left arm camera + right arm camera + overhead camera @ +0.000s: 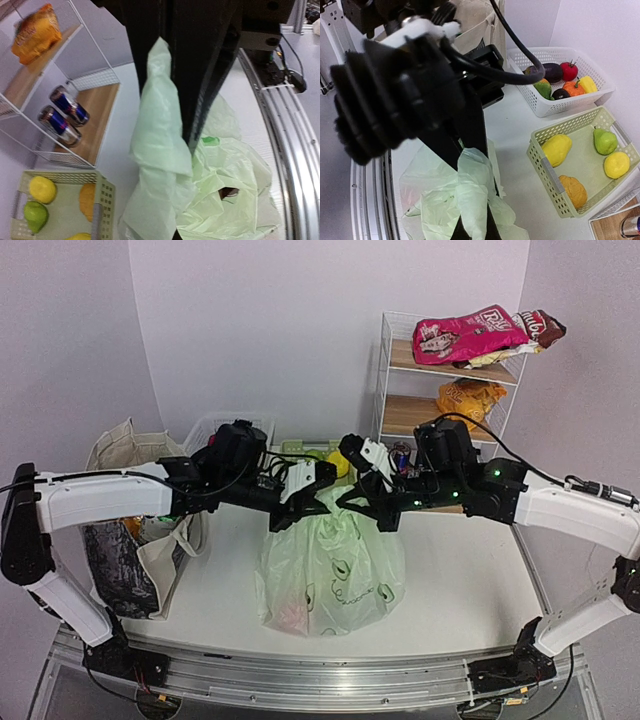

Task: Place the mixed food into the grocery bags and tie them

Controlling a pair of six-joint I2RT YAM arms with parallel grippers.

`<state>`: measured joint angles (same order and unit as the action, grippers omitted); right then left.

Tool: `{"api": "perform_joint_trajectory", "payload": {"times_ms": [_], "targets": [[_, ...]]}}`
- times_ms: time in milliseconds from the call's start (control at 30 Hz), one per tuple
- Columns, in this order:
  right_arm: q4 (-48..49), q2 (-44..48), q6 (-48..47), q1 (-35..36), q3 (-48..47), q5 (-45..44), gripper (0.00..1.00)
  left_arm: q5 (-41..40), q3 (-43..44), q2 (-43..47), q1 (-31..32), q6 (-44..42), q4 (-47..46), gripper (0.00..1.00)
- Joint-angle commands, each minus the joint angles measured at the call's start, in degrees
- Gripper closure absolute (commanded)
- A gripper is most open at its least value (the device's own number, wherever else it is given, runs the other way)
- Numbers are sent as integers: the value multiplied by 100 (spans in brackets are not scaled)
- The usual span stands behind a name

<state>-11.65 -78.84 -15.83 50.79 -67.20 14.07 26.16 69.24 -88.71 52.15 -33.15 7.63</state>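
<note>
Right now, nearest my arm bases, the plastic bag (330, 575) sits bulging on the table (460, 590). Something reddish lies low inside it that I cannot identify. Just to its left, the canvas tote (125, 530) stands upright with its mouth open.

Above the bag's gathered top my two pincers meet almost nose to nose. The left gripper (308, 502) is clamped on one handle strip (159, 125) and draws it up taut. The right gripper (348, 502) is closed on bag plastic that rises between its fingers in its own wrist view. I judge they are held this close and this high so the handles can be crossed into a knot. No knot shows yet.

Further back, the green basket (555, 195) and the white basket (555, 105) hold loose toy fruit (557, 149). Beyond them, the wire shelf (405, 418) carries two drink cans (62, 115) and an orange packet (470, 398), with the pink packet (465, 335) on the top tier. All of that food sits outside both bags, so I judge the packing unfinished.
</note>
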Motion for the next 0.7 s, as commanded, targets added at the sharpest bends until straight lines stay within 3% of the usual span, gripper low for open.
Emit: {"api": "perform_joint_trajectory", "payload": {"times_ms": [0, 233, 433, 533, 667], "targets": [[-404, -9, 1013, 71, -221, -152, 100, -1431, -575, 593, 139, -281, -2149, 100], [-810, -468, 2731, 79, -603, 195, 100, -1759, -1459, 759, 340, -1098, -3502, 100], [-1035, -822, 4337, 80, -932, 313, 100, -2441, -2242, 210, 379, -2650, -5899, 100], [-1033, -805, 4604, 92, -932, 191, 100, -2562, -2172, -19, 370, -2938, -6107, 100], [-1032, -585, 3872, 356, -644, -871, 100, -2783, -2283, -6, 375, -2926, -5959, 100]]}}
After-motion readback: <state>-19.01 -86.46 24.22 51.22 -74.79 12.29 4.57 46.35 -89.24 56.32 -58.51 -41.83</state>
